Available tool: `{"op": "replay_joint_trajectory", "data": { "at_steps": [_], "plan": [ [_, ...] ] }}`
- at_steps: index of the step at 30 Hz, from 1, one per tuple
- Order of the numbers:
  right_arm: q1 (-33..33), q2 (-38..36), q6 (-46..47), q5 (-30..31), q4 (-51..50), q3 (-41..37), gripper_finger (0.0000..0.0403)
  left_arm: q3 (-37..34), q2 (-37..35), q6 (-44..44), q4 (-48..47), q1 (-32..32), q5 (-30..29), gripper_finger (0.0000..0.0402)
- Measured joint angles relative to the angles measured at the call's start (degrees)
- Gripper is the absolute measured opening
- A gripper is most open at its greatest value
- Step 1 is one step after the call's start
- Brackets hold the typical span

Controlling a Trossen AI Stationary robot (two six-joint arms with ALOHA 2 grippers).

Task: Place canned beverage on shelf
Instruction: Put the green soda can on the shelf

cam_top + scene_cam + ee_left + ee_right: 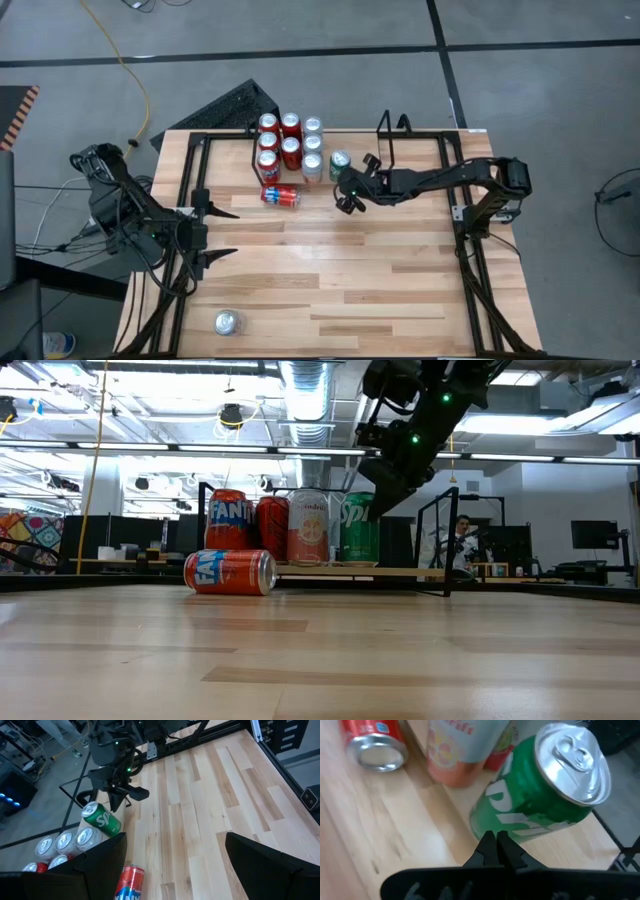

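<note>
Nine upright cans fill the wire shelf (385,140) from above; the green can (340,161) stands at 3 o'clock of the pack, the closed, empty right hand (347,196) just beside it. A red can (280,196) lies toppled at 6 o'clock, a silver can (227,322) far off. Low: smooth aluminium cylinders on pale wood table (320,660). Left wrist: open left hand (175,865) waits.

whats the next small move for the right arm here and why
Probably lift the right end effector up and away from the green can. Its fingers are shut and hold nothing, and the green can stands upright on the shelf beside the other cans. From there it could likely go for the red can lying on its side on the table.
</note>
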Motion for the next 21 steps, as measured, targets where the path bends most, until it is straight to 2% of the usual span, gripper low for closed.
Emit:
{"op": "replay_joint_trajectory", "data": {
  "at_steps": [6, 13, 18, 21],
  "plan": [
    [0.0, 0.0, -4.0, -0.2, 1.5, 0.0, 0.0000, 0.0, 0.0, 0.0, 0.0, 0.0, 0.0, 0.0322],
    [-0.1, 0.1, -7.5, -4.3, 3.2, 0.0, 0.0000, 0.0, 0.0, -0.3, -0.1, 0.0, 0.0, 0.0322],
    [0.2, -0.1, -5.7, -4.2, -1.5, 0.0, 0.0000, 0.0, 0.0, -0.9, -0.2, 0.0, 0.1, 0.0322],
    [0.1, -0.4, -3.8, -0.5, -3.8, 0.0, 0.0000, 0.0, 0.0, -0.9, -0.2, 0.0, 0.8, 0.0322]
  ]
}}
